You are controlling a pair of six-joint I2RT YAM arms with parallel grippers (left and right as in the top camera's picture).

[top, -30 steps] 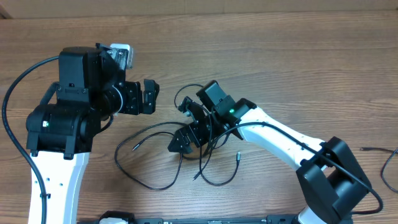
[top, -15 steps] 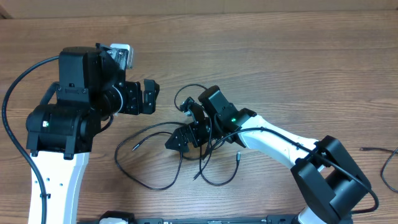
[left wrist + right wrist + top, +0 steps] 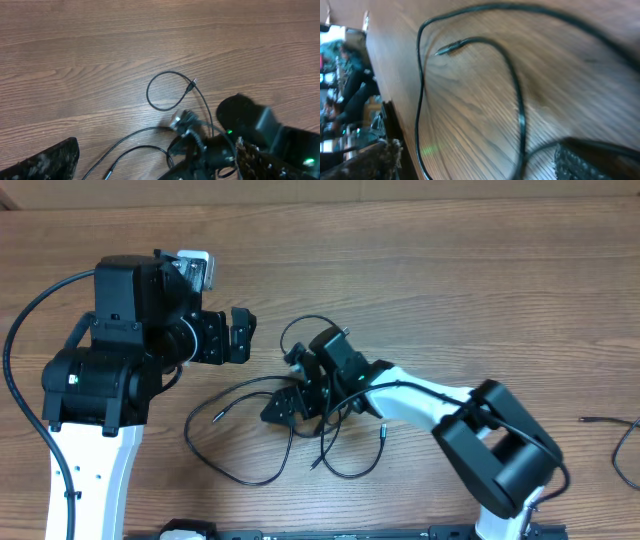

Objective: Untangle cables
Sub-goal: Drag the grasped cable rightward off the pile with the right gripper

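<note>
At the left of the wooden counter [image 3: 450, 270] we see the left arm [image 3: 100, 380], black above and white below, with a thick black wire [image 3: 18, 340] curving off its side. Its left gripper [image 3: 246, 334] points right and touches nothing. In the left wrist view its fingers [image 3: 42, 161] stand wide apart at the two lower corners, with wood, cable and the right gripper showing below between them.

The cables [image 3: 240, 384] lie in the middle of the counter, just right of that gripper. They form loose overlapping black loops rather than a tight knot. There is a wide loop toward the near-left, a small round loop [image 3: 148, 95] at the far side, and another loop toward the near-right. A small plug tip [image 3: 381, 431] lies free beside that last loop. The strands cross one another under the right gripper [image 3: 290, 383].

That gripper sits low over the crossing, pointing left. Its fingers [image 3: 582, 162] are spread wide, and in the blurred right wrist view a strand runs along the wood between them. We cannot tell whether either finger touches it. The right arm [image 3: 500, 455], white with black joints, reaches in from the near-right corner. Well apart from the loops, at the right edge, lies a separate cord [image 3: 600, 421], thin and black.
</note>
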